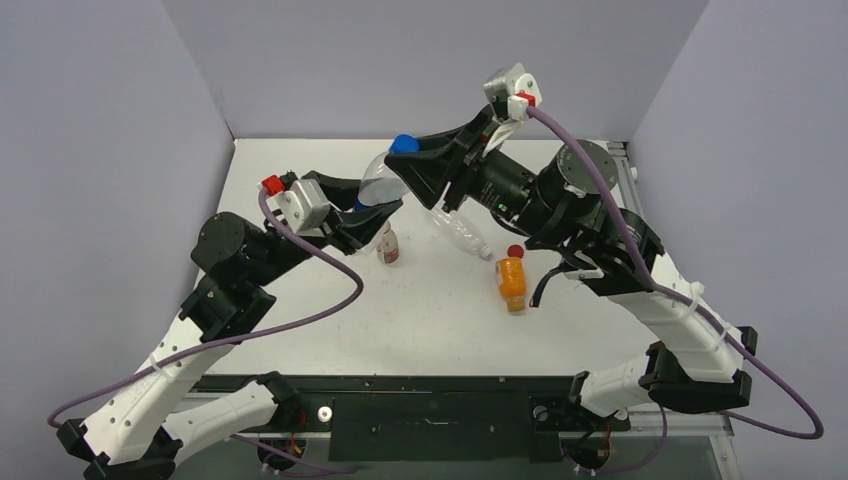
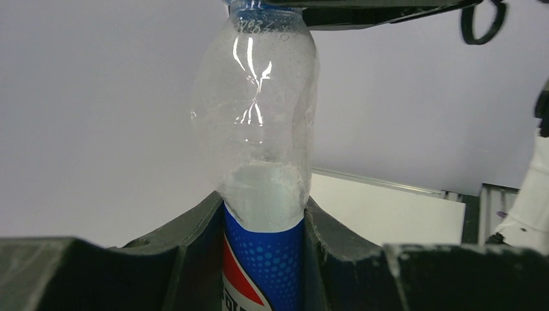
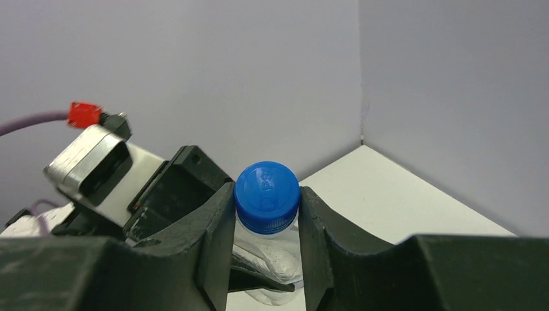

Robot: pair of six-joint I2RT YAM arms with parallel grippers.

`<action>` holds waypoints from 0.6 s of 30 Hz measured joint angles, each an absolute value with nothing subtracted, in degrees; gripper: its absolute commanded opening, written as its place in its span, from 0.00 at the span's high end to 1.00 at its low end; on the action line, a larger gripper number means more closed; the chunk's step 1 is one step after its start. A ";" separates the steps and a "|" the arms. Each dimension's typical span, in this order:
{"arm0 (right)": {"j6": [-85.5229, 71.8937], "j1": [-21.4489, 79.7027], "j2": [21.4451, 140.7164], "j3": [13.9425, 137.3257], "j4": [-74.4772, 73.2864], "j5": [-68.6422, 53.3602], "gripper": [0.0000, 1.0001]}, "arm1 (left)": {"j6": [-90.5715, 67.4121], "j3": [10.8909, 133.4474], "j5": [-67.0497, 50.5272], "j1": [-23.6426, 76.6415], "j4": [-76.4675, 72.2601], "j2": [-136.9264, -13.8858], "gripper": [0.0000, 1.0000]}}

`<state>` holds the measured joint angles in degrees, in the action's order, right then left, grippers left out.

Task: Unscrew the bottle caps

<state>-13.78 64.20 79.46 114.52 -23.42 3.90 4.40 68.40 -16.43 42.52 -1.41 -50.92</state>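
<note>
The Pepsi bottle [image 1: 378, 186] is held up off the table, tilted, its blue label [image 2: 263, 265] clamped between the fingers of my left gripper [image 2: 263, 256]. Its blue cap [image 3: 267, 195] sits squeezed between both fingers of my right gripper [image 3: 267, 217], which reaches in from the right [image 1: 412, 160]. Three other bottles rest on the table: a short one with a reddish label [image 1: 388, 246], a clear unlabelled one lying on its side [image 1: 461, 235], and an orange one [image 1: 512, 282] with a loose red cap behind it.
The white table [image 1: 420, 320] is enclosed by grey walls on the left, back and right. The loose bottles lie under and just in front of the two raised grippers. Purple cables [image 1: 330, 290] hang from both wrists.
</note>
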 measured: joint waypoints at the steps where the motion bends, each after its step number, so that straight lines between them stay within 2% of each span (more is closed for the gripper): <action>1: -13.26 63.55 79.09 114.43 -23.55 1.19 1.00 | 3.42 68.49 -17.72 42.44 -1.58 -50.89 1.00; 8: -15.20 56.80 75.88 112.97 -19.77 -23.94 1.00 | -5.67 73.67 -31.18 42.22 -0.25 -52.16 1.00; 12: -17.58 55.79 75.77 112.38 -15.94 -33.15 1.00 | -9.98 75.42 -36.60 42.19 0.25 -52.18 1.00; 13: -17.85 55.79 75.77 112.36 -15.42 -34.57 0.97 | -10.44 75.68 -37.50 42.19 0.45 -52.01 1.00; 14: -18.02 55.81 75.77 112.36 -15.00 -35.77 0.77 | -10.76 75.90 -38.33 42.22 0.60 -51.83 1.00; 15: -18.06 55.81 75.77 112.36 -14.85 -36.51 0.48 | -10.92 75.96 -38.72 42.22 0.73 -51.72 1.00; 17: -18.13 55.86 75.75 112.36 -15.09 -36.32 0.24 | -10.96 75.99 -38.92 42.22 1.17 -51.53 1.00; 18: -17.87 56.01 75.75 112.36 -15.22 -35.07 0.22 | -10.72 75.96 -39.33 42.24 1.74 -51.51 1.00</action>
